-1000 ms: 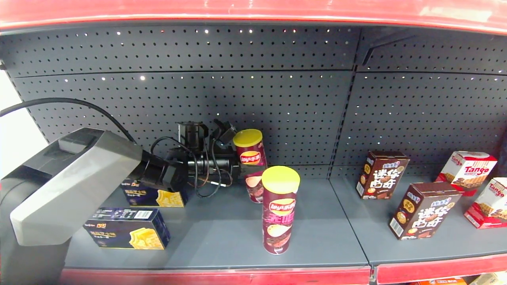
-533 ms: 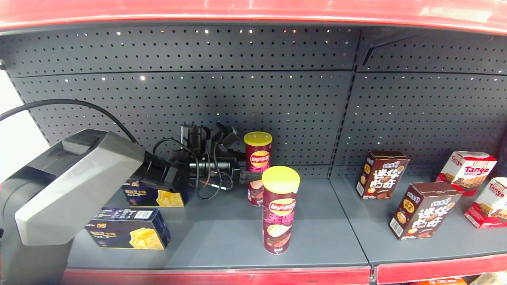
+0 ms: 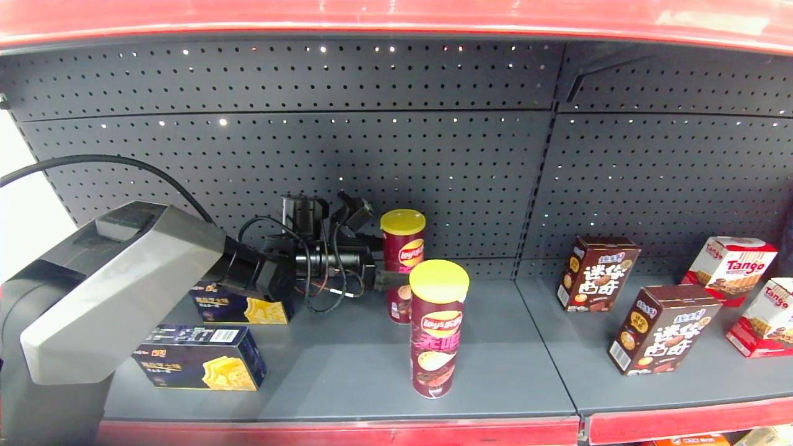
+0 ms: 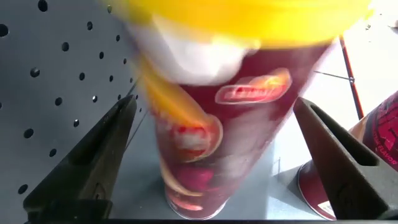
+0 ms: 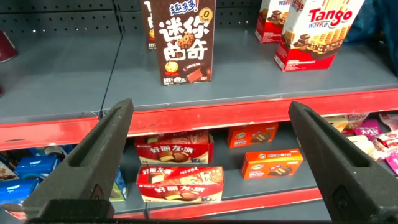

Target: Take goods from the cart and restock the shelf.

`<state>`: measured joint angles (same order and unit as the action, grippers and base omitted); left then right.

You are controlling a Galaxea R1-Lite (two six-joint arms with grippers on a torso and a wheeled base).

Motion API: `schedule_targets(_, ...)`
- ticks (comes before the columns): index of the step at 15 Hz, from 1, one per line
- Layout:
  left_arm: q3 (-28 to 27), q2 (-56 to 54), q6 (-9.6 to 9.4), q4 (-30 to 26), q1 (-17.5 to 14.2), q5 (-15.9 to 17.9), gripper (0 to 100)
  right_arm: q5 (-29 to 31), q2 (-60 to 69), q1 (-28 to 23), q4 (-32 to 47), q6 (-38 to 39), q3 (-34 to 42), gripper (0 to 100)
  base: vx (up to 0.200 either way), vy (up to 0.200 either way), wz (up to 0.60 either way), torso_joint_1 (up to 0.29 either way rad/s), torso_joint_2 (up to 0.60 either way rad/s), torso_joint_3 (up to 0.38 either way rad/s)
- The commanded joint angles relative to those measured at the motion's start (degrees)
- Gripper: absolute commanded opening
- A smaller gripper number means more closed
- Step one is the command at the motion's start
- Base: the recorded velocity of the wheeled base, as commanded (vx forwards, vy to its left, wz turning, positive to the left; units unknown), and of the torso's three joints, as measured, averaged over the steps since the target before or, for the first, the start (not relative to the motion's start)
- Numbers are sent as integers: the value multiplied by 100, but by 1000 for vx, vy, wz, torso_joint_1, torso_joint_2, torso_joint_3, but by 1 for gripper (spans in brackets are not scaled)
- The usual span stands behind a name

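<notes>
I am holding my left gripper (image 4: pixel 214 107) open astride the upright rear chip can (image 3: pixel 403 248) at the shelf (image 3: pixel 347 378) back, not touching it, a second can (image 3: pixel 437 328) crowding its 5 o'clock, blue boxes (image 3: pixel 201 359) lying at 8, my right gripper (image 5: pixel 210 106) gaping empty.

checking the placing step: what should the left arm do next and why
Probably draw the left arm straight back, away from the rear can. It looks upright on the shelf, the jaws stand apart with a gap each side, and the front can is close by.
</notes>
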<state>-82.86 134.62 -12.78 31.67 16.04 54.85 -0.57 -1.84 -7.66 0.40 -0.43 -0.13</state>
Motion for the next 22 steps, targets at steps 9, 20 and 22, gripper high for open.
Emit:
schedule_targets(9,112,-94,-173,6,-312,0,100,-4,-9,1,4,-1,5,100,0,0,0,0,0,0)
schedule_targets(20,1677,-2221,-375,-21,-1095,-35,100,-4,-9,1,-5,-1,5,100,0,0,0,0,0,0)
schedule_targets(22,2107,-2836,-357,-56,-1174,-369,100,-4,-9,1,4,-1,5,100,0,0,0,0,0,0)
